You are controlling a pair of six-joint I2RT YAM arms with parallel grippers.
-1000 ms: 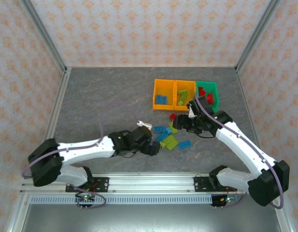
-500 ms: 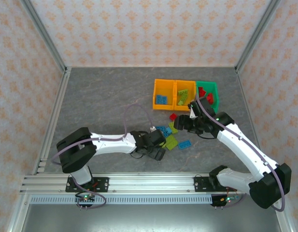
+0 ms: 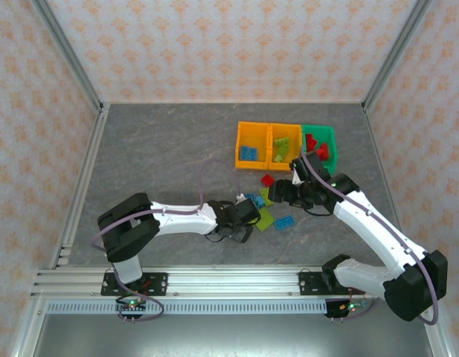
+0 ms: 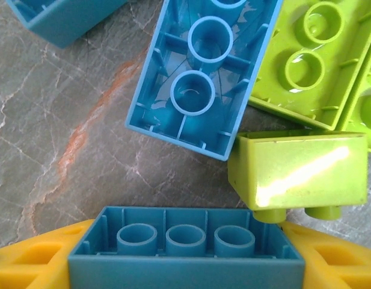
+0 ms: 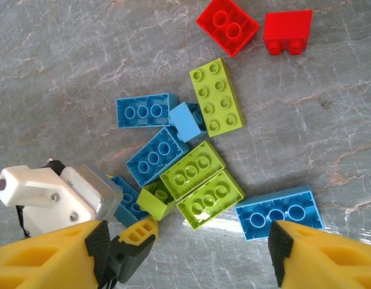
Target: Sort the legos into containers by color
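Loose legos (image 3: 265, 216) in blue and lime lie mid-table, with two red ones (image 5: 227, 23) beyond them. My left gripper (image 4: 185, 260) is down at the pile's near edge, its yellow fingers (image 4: 35, 262) shut on the ends of a blue lego (image 4: 185, 241) that lies hollow side up. A small lime lego (image 4: 296, 168) leans against that brick's right end. The same gripper (image 3: 242, 224) sits left of the pile from above. My right gripper (image 5: 185, 256) hovers open over the pile, holding nothing. Two orange containers (image 3: 240, 149) and a green one (image 3: 333, 141) stand behind the pile.
The left orange bin holds blue bricks (image 3: 248, 153), the right orange bin (image 3: 297, 134) holds lime ones, and the green bin holds red ones (image 3: 322, 152). The left gripper's white body (image 5: 53, 192) is close under my right gripper's left finger (image 5: 59, 256). Patterned walls enclose the table.
The left arm reached right into the pile's near edge and its jaws narrowed onto a blue lego. The right gripper stayed still above the pile.
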